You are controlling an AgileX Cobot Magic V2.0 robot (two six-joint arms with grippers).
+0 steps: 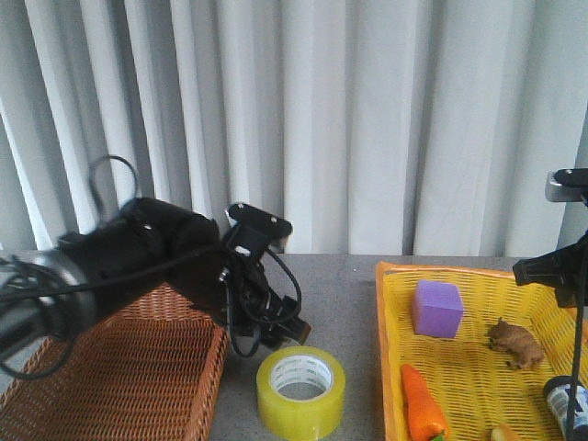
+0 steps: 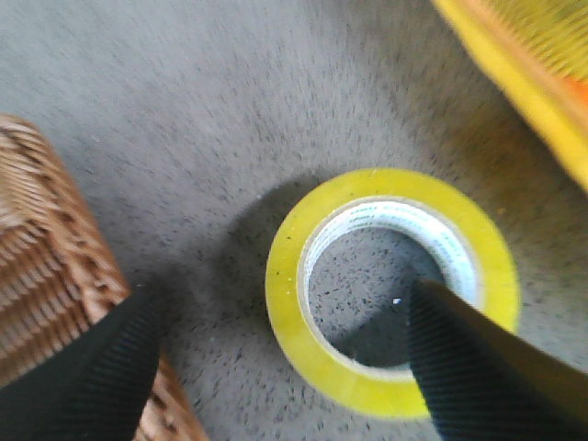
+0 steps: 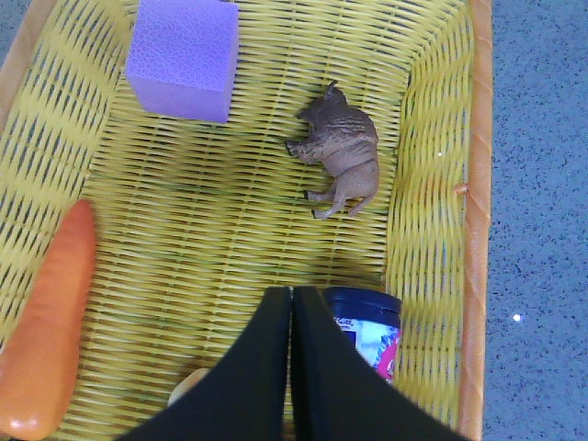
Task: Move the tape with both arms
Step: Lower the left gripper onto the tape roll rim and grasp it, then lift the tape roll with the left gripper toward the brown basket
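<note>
At far left in the front view we see a brown wicker basket (image 1: 129, 377) on the grey tabletop (image 1: 340, 285). The left arm (image 1: 138, 253) reaches over the basket's rear right corner, angled down toward the tabletop.

The left end effector (image 2: 285, 367) is wide open and holds nothing. In the left wrist view one finger (image 2: 92, 377) hangs beside the wicker basket's edge and the other finger (image 2: 487, 367) overlaps the lower right part of the tape's ring. We cannot tell from this view whether either finger touches the tape.

The tape (image 1: 300, 390) lies flat on the tabletop between the two baskets, just right of the wicker basket. Its hole faces straight up, so its axis is vertical. The white inner core with small print shows inside the yellow ring, and bare tabletop is visible through the hole.

To the right stands a yellow basket (image 1: 395, 367). It contains a purple cube (image 1: 436, 308) toward the rear, an orange carrot (image 1: 423, 404) at its left side, a brown toy animal (image 1: 516, 343) lying on its side, and a dark blue container (image 3: 367, 335) near the right wall.

The right arm (image 1: 560, 266) is at the right edge of the front view. The right end effector (image 3: 291, 358) hangs over the yellow basket with its fingers pressed together, gripping nothing.
</note>
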